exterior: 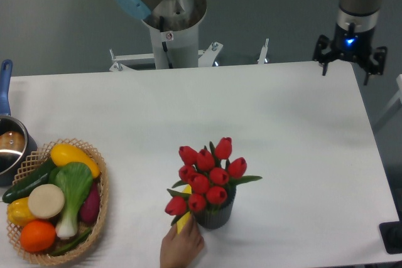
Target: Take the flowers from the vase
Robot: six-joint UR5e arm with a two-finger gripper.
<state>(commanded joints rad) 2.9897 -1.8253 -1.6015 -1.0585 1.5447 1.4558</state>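
Task not started. Table (282,111) mostly bare around the vase (215,214). Flowers (205,177) sit in the vase: red tulip buds, green leaves, bunch wider than its mouth. Gripper (349,61) well apart from the vase, far corner, fingers spread, holding nothing. A person's hand (181,247) touches the vase's base.

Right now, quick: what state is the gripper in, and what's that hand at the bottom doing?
Gripper: open, empty, at the table's far right corner.
Human hand: beside the vase, touching a yellow object; grip unclear.
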